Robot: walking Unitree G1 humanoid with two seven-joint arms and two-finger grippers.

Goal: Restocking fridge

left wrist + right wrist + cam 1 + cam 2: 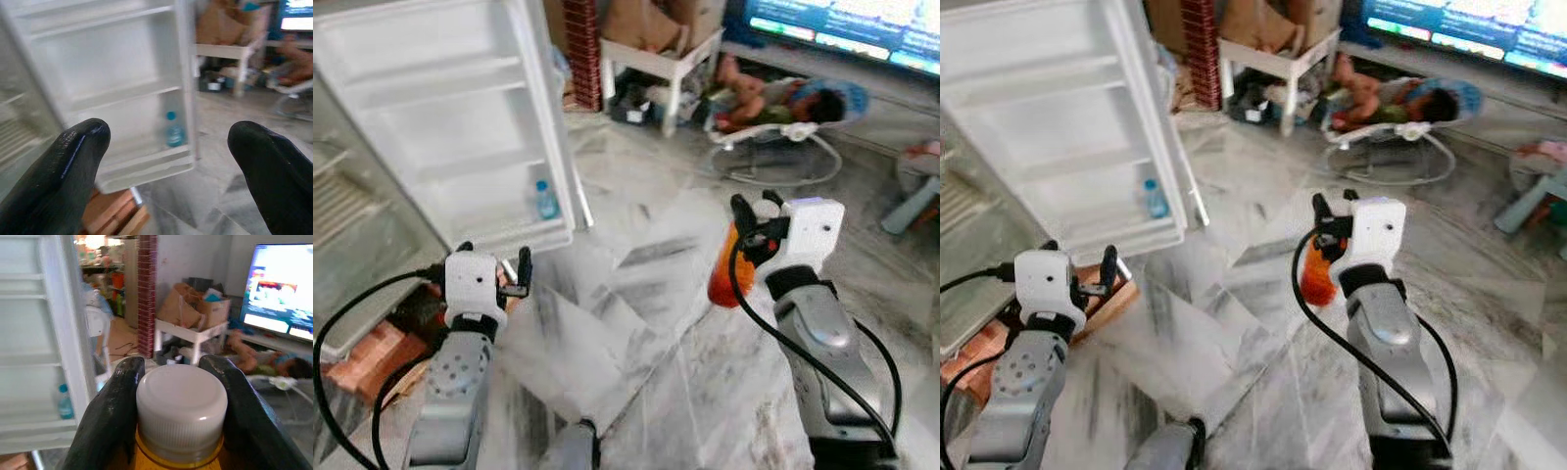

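My right gripper (751,227) is shut on an orange bottle (723,276) with a white cap (181,406), held above the marble floor right of centre. Both black fingers (115,411) press against the bottle's neck. The fridge door (450,108) stands wide open at the upper left, its white shelves mostly bare. A small blue-capped water bottle (545,200) stands in the lowest door shelf (146,164). My left gripper (494,279) is open, low on the left, just below the door's bottom edge, with nothing between its fingers (63,171).
The fridge interior (352,235) shows at the far left, with bricks (372,357) under it. Behind are a white stool (661,64) with cardboard boxes, a baby bouncer (783,127) holding a child, a brick pillar (579,49) and a lit television (842,24).
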